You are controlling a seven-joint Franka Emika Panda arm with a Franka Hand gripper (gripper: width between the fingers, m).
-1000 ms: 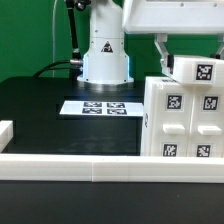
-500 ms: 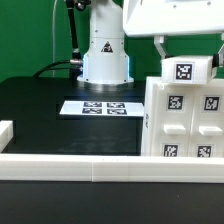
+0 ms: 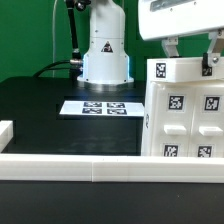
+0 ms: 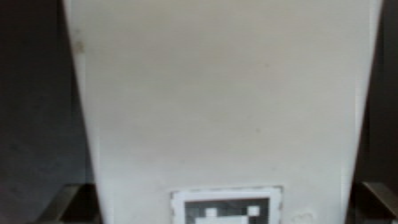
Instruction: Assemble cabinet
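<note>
The white cabinet body (image 3: 185, 125) stands at the exterior view's right, with several square tags on its front. A smaller white panel (image 3: 185, 70) with more than one tag lies along the body's top edge. I cannot tell whether the two touch. My gripper (image 3: 192, 57) comes down from above with a finger on each side of this panel and is shut on it. In the wrist view the panel (image 4: 222, 100) fills the middle. One of its tags is near my gripper (image 4: 221, 208), whose dark fingertips (image 4: 64, 205) show at both sides.
The marker board (image 3: 103, 106) lies flat on the black table before the robot's white base (image 3: 105, 55). A low white border rail (image 3: 70, 166) runs along the near side and turns up at the exterior view's left.
The panel in my gripper has turned. One of its tags went from the right end to the left end, and more of its long face shows.
</note>
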